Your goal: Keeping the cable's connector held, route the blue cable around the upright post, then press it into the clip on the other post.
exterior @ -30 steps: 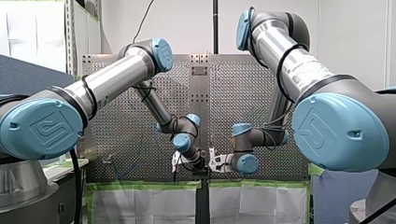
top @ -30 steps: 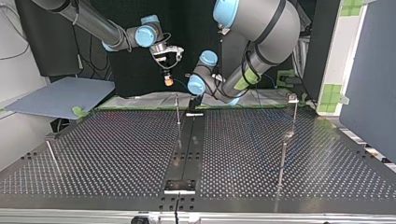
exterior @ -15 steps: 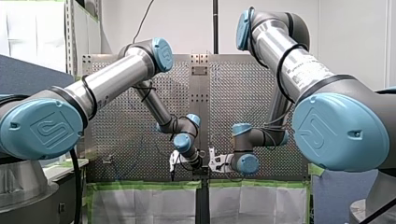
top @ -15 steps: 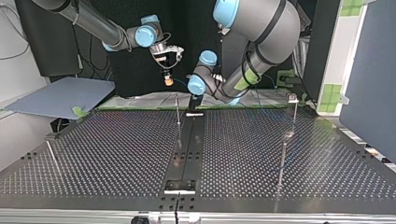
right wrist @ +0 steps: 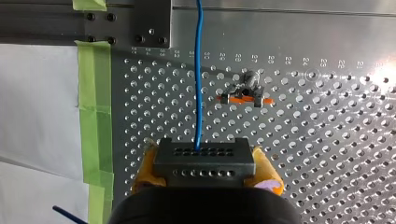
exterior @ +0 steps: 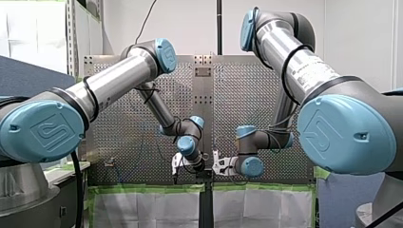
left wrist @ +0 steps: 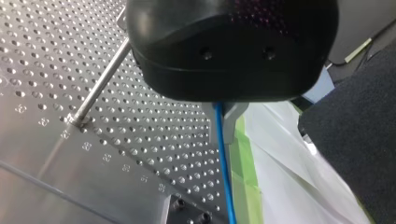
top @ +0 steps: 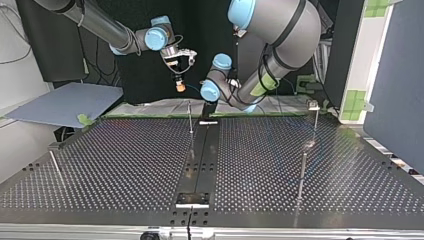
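Note:
In the right wrist view my right gripper (right wrist: 204,157) is shut, its yellow pads (right wrist: 144,169) clamping the black connector (right wrist: 204,161). The blue cable (right wrist: 198,70) runs straight out of the connector over the perforated table. Beside the cable stands a post with an orange clip (right wrist: 245,93), seen from above. In the left wrist view my left gripper (left wrist: 225,122) is shut on the blue cable (left wrist: 224,163), which hangs down from its pale fingers. An upright post (left wrist: 100,86) rises to one side of it. In the front view my two grippers, left (exterior: 176,165) and right (exterior: 217,164), hang close together.
In the top view, thin posts stand on the perforated table (top: 125,160): one near the middle back (top: 190,117), two at the right (top: 315,117) (top: 301,172), one at the left (top: 55,162). Green tape (right wrist: 95,107) and white sheeting line the table's edge by the arms.
My left gripper has shifted slightly down and toward the front view's left. The right arm has stayed still with the connector.

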### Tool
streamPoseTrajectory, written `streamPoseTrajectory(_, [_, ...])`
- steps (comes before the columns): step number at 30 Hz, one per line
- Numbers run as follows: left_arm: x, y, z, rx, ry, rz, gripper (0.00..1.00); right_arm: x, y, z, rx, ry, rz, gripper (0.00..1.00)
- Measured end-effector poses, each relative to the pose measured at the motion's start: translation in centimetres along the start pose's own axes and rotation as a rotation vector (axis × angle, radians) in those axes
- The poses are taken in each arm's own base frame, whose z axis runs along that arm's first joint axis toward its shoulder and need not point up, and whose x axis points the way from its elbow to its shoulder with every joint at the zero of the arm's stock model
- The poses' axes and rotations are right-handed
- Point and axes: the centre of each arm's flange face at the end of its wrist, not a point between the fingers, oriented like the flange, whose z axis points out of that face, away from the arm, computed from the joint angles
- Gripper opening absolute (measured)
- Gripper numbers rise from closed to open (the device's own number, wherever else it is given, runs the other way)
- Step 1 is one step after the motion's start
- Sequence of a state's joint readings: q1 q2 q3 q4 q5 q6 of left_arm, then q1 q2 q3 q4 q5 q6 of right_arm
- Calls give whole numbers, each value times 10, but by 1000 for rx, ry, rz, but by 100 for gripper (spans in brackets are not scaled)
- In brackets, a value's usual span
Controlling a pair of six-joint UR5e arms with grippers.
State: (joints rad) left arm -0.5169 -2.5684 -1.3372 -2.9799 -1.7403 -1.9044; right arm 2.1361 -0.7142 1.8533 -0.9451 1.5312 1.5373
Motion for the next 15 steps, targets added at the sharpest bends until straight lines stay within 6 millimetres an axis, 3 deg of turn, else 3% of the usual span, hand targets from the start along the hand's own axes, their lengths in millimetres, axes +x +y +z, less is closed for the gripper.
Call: streamPoseTrajectory(15, [9, -14, -11, -84, -27, 33, 0, -1, 1, -1, -14, -8, 0, 0])
